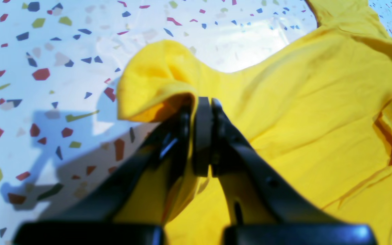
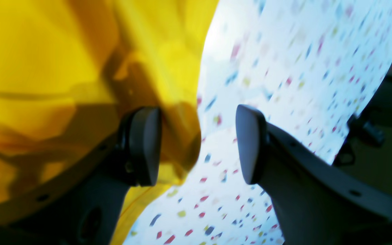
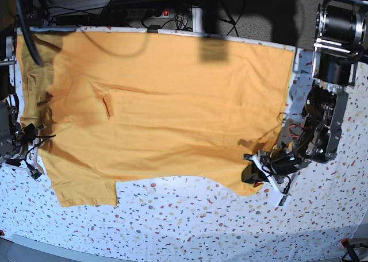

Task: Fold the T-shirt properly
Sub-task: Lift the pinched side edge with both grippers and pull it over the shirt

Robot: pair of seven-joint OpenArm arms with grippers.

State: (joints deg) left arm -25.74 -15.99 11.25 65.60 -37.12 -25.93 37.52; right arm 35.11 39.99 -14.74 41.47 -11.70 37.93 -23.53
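The orange-yellow T-shirt [image 3: 172, 101] lies spread flat over the far half of the speckled table [image 3: 201, 222]. Its lower edge is wavy, and a small crease sits near its left middle. My left gripper [image 3: 253, 173] is at the shirt's lower right corner. In the left wrist view the gripper [image 1: 201, 102] is shut on a raised fold of the shirt [image 1: 318, 119], lifting it a little off the table. My right gripper [image 2: 197, 146] is open at the shirt's left edge. The cloth [image 2: 46, 51] lies behind its left finger [image 2: 145, 146] and reaches partly into the gap.
Cables and a power strip [image 3: 144, 9] run along the table's back edge. The left arm's base [image 3: 336, 38] stands at the back right. The right arm's body and wires [image 3: 14, 141] sit at the left edge. Bare speckled table [image 1: 46, 51] lies in front of the shirt.
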